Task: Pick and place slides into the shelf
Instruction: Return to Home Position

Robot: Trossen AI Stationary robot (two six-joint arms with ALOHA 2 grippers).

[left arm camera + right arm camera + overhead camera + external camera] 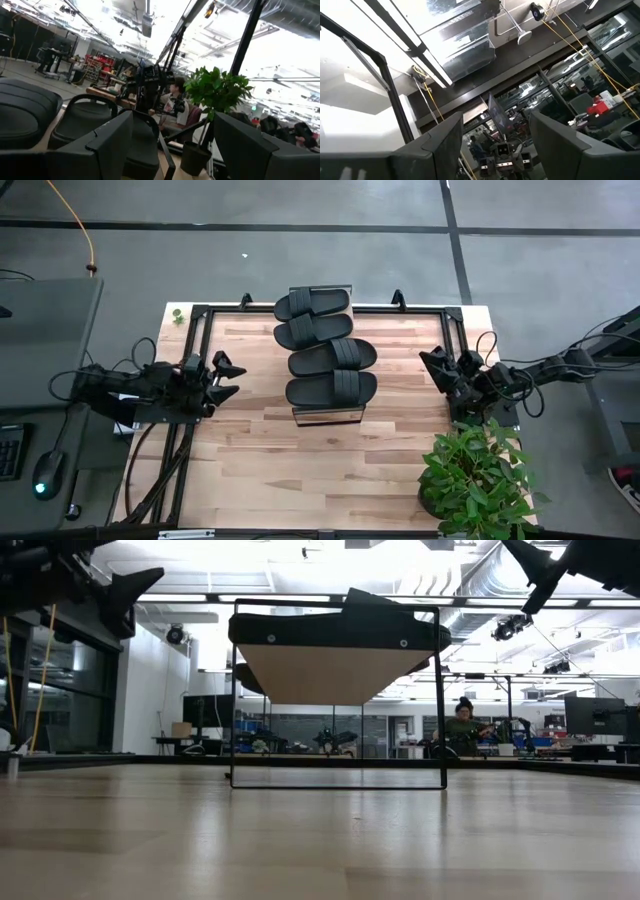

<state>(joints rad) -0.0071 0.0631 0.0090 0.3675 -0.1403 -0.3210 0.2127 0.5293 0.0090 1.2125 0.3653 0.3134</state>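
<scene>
Several matte black slides [325,345] lie side by side in a row on the narrow shelf [327,416], each resting on its sole on the light wood top. In the low view the shelf [338,670] stands on thin black legs, with a slide's edge [340,628] showing on top. My left gripper [226,377] hangs open left of the shelf, raised above the table. My right gripper [435,367] hangs open right of the shelf, also raised. The left wrist view shows three slides [85,125] past its open fingers.
A potted green plant [478,478] stands at the table's near right corner, close to my right arm. The black frame [195,315] runs along the table's far and left edges. Bare wood [300,470] lies near the shelf. A person [462,728] sits far behind.
</scene>
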